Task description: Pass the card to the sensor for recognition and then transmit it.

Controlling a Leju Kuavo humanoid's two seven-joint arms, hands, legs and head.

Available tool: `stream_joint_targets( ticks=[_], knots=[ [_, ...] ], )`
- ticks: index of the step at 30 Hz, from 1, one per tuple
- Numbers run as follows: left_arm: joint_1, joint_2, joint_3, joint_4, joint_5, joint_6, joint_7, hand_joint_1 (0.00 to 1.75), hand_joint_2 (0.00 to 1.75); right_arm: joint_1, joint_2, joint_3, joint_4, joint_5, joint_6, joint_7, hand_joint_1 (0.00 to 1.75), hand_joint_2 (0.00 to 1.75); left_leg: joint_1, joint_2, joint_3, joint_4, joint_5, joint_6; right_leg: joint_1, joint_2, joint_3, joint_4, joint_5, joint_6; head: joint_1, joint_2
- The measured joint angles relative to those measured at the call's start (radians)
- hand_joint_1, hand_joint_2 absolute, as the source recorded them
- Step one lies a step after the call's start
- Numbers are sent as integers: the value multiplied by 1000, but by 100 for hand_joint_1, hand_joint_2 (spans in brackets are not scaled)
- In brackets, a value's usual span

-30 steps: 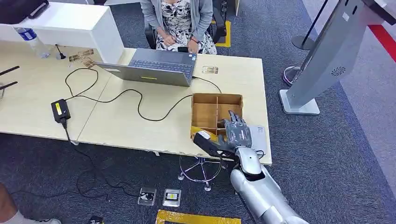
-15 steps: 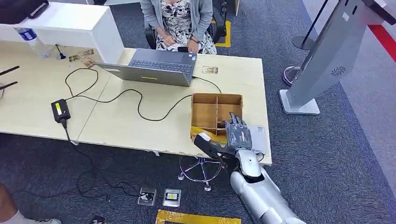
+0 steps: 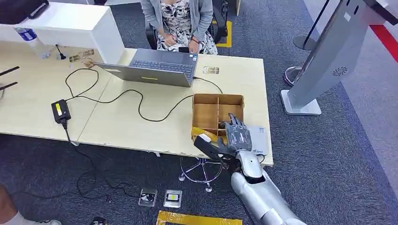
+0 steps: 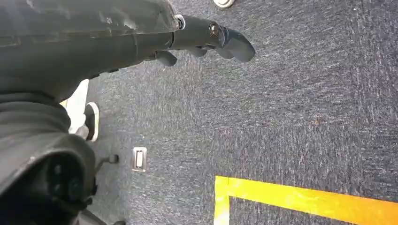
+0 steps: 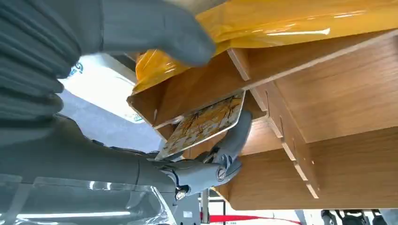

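no legible text, labels or numbers anywhere

Right hand (image 3: 238,135) is easing back slightly from the wooden box (image 3: 218,115) toward the worktop (image 3: 141,126) edge, fingers (image 5: 234,136) now touching the card (image 5: 204,124) in the near compartment.

My right arm (image 3: 263,197) is smooth silver, rounded in segments, ending in a dark grey right hand (image 3: 237,136) with black fingers (image 5: 234,136) and a small round screw at a knuckle. A grey ribbed cover wraps the wrist. My left hand (image 4: 206,40) is dark grey too, screw-studded.
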Motion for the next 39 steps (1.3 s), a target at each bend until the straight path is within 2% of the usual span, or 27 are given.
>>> stream_joint_targets(
  ticks=[25,34,39],
  knots=[
    [0,0,-1,0,-9,1,3,0,0,-4,8,-10,9,-27,-13,-8,175,175,0,0,0,0,0,0,0,0,0,0,0,0,0,0],
    [0,-4,-1,0,-12,3,2,0,0,-50,3,-16,-8,-21,-16,5,175,175,0,0,0,0,0,0,0,0,0,0,0,0,0,0],
    [-1,-6,-5,0,-24,2,2,0,0,-132,-15,-41,-76,4,59,29,175,175,0,1,1,0,0,0,0,1,0,0,1,-1,0,0]
  ],
)
